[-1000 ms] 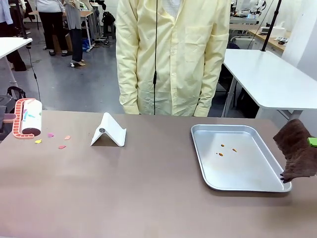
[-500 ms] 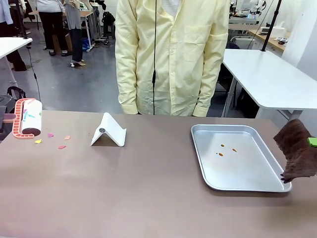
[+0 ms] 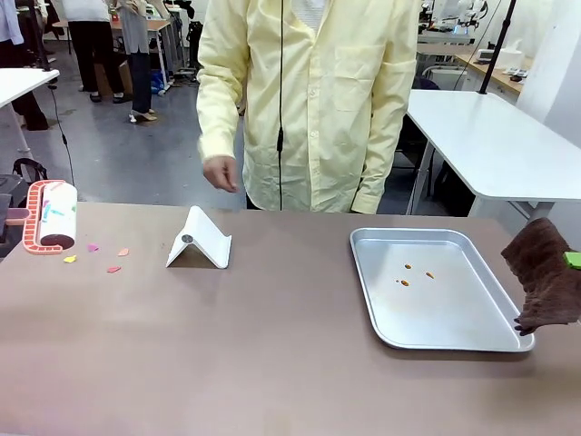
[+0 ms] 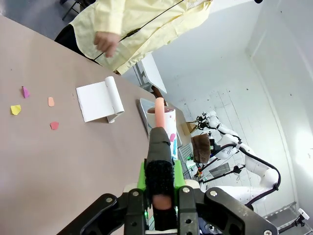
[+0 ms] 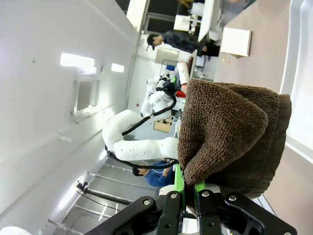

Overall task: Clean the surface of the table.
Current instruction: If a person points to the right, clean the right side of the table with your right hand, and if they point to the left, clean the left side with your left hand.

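Left jaws clamped on foam-handled cylindrical lint roller (image 4: 166, 125); right jaws clamped on nubby brown terry cloth (image 5: 225, 132); smooth matte tabletop (image 3: 272, 354).

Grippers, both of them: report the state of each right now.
Left gripper: fingers shut on the handle of the lint roller.
Right gripper: fingers shut on the brown cloth.

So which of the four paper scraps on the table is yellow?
The leftmost scrap, on the robot's side of the lint roller; the magenta scrap, the orange scrap and the red scrap lie farther right.
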Robot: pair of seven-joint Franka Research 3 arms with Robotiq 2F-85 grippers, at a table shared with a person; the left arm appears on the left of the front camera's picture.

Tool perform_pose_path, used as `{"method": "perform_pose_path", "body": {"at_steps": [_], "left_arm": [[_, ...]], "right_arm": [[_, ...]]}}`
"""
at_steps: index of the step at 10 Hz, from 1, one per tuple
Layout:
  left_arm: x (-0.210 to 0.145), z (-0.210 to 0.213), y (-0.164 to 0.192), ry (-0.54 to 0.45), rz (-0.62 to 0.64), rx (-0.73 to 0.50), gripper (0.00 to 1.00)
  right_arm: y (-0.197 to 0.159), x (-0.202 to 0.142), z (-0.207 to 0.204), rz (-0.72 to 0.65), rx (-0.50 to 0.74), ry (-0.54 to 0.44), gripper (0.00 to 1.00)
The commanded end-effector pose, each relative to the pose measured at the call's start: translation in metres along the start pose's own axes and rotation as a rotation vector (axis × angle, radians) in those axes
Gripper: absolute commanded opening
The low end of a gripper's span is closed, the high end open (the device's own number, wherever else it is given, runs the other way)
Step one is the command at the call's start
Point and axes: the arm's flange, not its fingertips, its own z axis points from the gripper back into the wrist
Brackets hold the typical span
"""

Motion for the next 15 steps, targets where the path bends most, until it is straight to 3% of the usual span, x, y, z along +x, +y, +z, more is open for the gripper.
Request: {"method": "perform_pose_path", "body": {"at_steps": [1,11,12,13,15], "left_arm": [[-0.001,0.001,-0.006,0.004,0.013,0.004,0.00],[-0.001,0.001,-0.006,0.004,0.013,0.004,0.00],[0.000,0.000,0.000,0.000,0.000,0.000,0.22],[0.002,0.003,-0.001,0.040,0.006,-0.004,0.22],[0.014,0.014,0.005,0.054,0.043,0.104,0.22]], "right_arm": [[0.008,0.001,-0.001,-0.017,0.007,-0.010,0.00],[0.008,0.001,-0.001,-0.017,0.007,-0.010,0.00],[0.008,0.001,-0.001,-0.017,0.007,-0.010,0.00],[0.008,0.001,-0.001,-0.017,0.007,-0.010,0.00],[0.008,0.001,-0.001,-0.017,0.007,-0.010,0.00]]}}
